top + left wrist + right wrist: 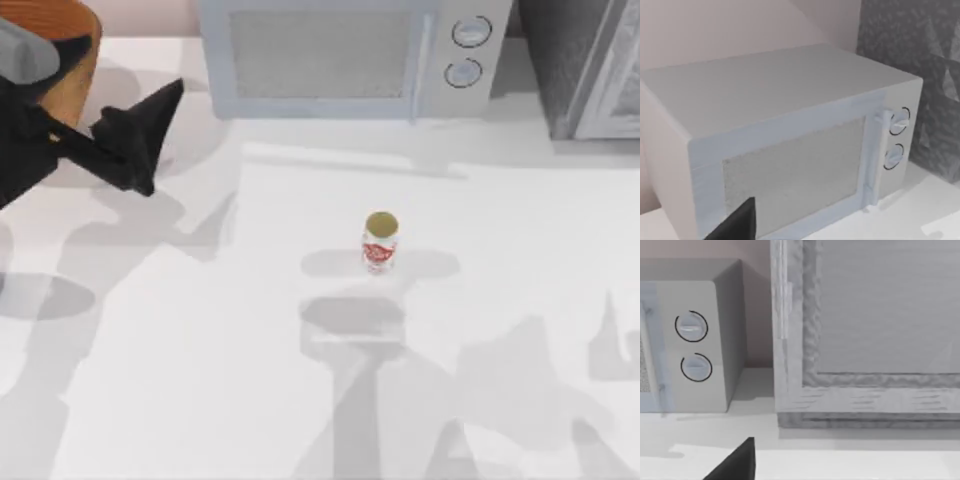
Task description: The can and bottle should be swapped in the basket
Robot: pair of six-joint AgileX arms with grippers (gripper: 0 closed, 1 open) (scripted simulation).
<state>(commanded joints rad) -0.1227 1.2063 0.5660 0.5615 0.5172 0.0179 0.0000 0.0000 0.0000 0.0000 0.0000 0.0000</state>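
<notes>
The can (pixel 380 243) stands upright near the middle of the white table, with a white and red label and a dull gold top. The orange-brown basket (pixel 62 45) sits at the far left back corner, partly hidden behind my left arm. My left gripper (pixel 148 128) hangs beside the basket, well to the left of the can and apart from it. A black tip of it shows in the left wrist view (pixel 739 222). A black tip of my right gripper (pixel 737 462) shows in the right wrist view. The bottle is out of view.
A pale grey microwave (pixel 345 55) (pixel 790 140) (pixel 695 340) with two round knobs stands at the back centre. A grey textured cabinet (pixel 590 65) (pixel 870 330) stands to its right. Open white table surrounds the can.
</notes>
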